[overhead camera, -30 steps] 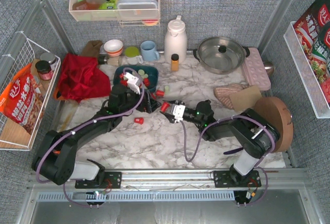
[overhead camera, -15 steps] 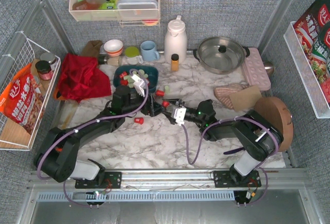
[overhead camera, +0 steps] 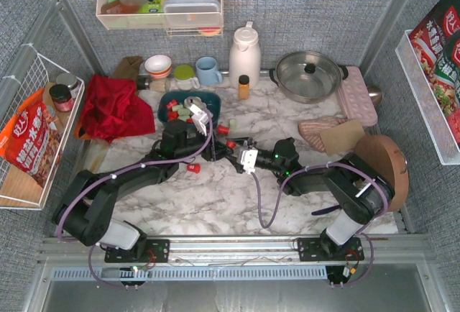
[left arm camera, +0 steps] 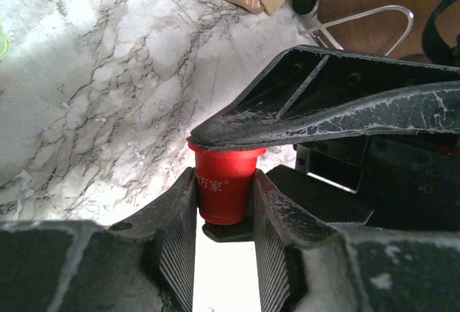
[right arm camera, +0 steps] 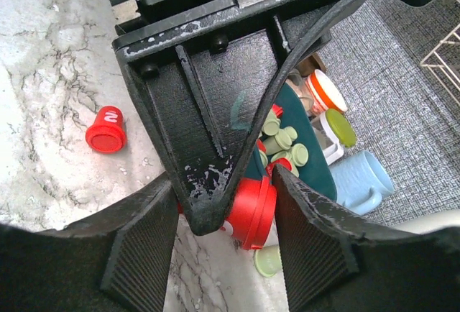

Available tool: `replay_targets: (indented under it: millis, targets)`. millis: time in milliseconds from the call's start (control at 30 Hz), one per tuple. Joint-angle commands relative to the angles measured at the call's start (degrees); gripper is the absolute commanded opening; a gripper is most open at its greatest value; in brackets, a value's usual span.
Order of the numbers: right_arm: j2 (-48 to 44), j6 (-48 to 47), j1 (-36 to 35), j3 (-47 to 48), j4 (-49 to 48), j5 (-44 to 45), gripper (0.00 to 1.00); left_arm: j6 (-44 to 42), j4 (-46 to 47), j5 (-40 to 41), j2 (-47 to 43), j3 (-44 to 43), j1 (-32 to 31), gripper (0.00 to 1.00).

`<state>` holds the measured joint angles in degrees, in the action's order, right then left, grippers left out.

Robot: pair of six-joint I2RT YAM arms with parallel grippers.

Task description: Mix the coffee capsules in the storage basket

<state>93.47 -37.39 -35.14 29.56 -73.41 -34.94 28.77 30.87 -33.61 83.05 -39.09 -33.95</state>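
Note:
Between the two arms, a red coffee capsule [overhead camera: 231,144] hangs well above the marble. My left gripper [left arm camera: 224,197] is shut on the sides of this capsule [left arm camera: 224,186]. My right gripper [right arm camera: 226,204] still clamps it [right arm camera: 255,208] end to end, one finger [left arm camera: 323,111] lying across its rim. The dark teal storage basket [overhead camera: 213,101] sits just behind, holding red and mint green capsules [overhead camera: 180,111]. Loose on the table are a red capsule [overhead camera: 192,167], another red one [overhead camera: 222,129] and a green one [overhead camera: 231,123].
Behind the basket stand a blue mug [overhead camera: 208,70], a white thermos [overhead camera: 244,54], a small orange bottle [overhead camera: 244,86] and a steel pot [overhead camera: 309,75]. A red cloth [overhead camera: 111,107] lies at the left, a round wooden board [overhead camera: 384,172] at the right.
My left gripper swung right from the basket's front and closed on the red capsule held out by my right gripper. The right gripper stayed in place to meet it.

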Motion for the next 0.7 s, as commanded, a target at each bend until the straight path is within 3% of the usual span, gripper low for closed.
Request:
replay_targets:
  millis: [0,100,133,167,200,300,433,567,667]
  targets:
    - [0.0,0.4,-0.1,0.3,-1.5,0.5,0.61,0.5,3.3,-1.3,0.0,-0.1,-0.2,0.35]
    - [-0.4,0.1,0.0,0.1,-0.5,1.8,0.73,-0.2,2.1,0.7,-0.8,0.0,-0.3,0.34]
    - [-0.7,0.1,0.0,0.1,0.1,2.4,0.79,-0.5,1.5,1.4,-1.1,0.0,-0.2,0.34]
    - [-1.0,0.0,0.0,0.0,0.7,3.1,0.93,-0.8,0.9,2.3,-1.4,-0.1,-0.2,0.34]
    - [-1.3,0.0,0.1,-0.1,1.2,3.8,0.98,-1.2,0.0,3.2,-1.8,-0.3,-0.3,0.34]
    - [-1.9,0.5,0.5,-1.0,1.6,7.4,0.99,-2.5,-3.5,8.1,-3.0,-1.0,-0.1,0.34]
    - [-1.8,4.6,1.1,-2.3,-2.1,15.6,0.99,-3.7,-8.8,20.8,-4.6,-2.5,1.1,0.35]
    - [-2.3,16.4,1.2,-1.4,-2.7,27.4,0.99,-5.4,-9.7,30.1,-3.6,-5.0,5.2,0.37]
    - [-6.0,25.8,1.3,0.6,6.3,34.5,0.99,-5.0,-9.5,33.3,0.7,-8.9,10.4,0.42]
